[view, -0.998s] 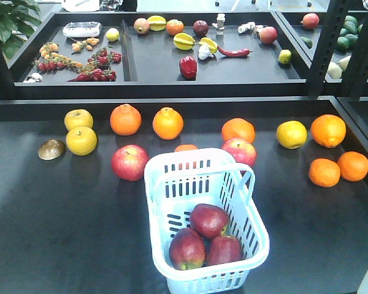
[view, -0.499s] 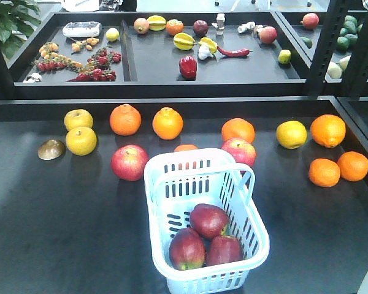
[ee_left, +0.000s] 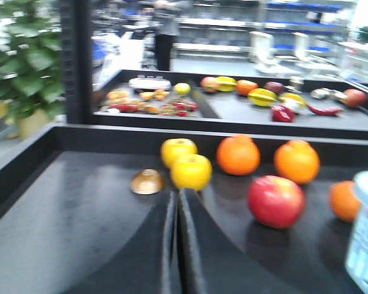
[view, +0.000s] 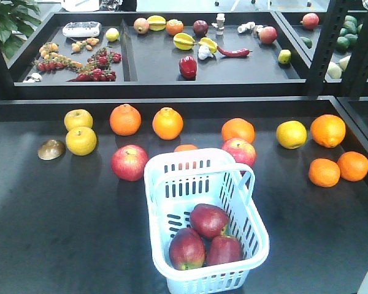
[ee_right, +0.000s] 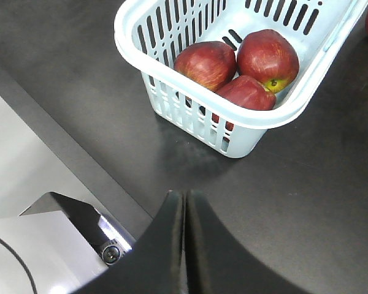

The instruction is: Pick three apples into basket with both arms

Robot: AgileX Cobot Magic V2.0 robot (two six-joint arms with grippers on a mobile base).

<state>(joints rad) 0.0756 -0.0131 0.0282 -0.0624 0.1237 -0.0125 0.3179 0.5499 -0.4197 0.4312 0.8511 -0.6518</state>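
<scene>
Three dark maroon apples (view: 209, 220) (view: 186, 248) (view: 224, 249) lie together in the pale blue basket (view: 165, 168) at the front of the black table; the right wrist view shows them too, apples (ee_right: 206, 64) inside the basket (ee_right: 193, 116). My left gripper (ee_left: 176, 195) is shut with nothing in it, low over the table's left side, pointing toward the yellow fruit. My right gripper (ee_right: 184, 195) is shut and empty, above the table's front edge, short of the basket. Neither arm shows in the front view.
Around the basket lie pinkish-red apples (view: 129, 162) (view: 239, 150), oranges (view: 125, 119) (view: 327, 130), yellow fruits (view: 81, 140) (view: 291, 134) and a brown shell-like piece (view: 51, 149). A raised shelf (view: 159, 86) behind holds more produce. A black post (view: 324, 43) stands at the right.
</scene>
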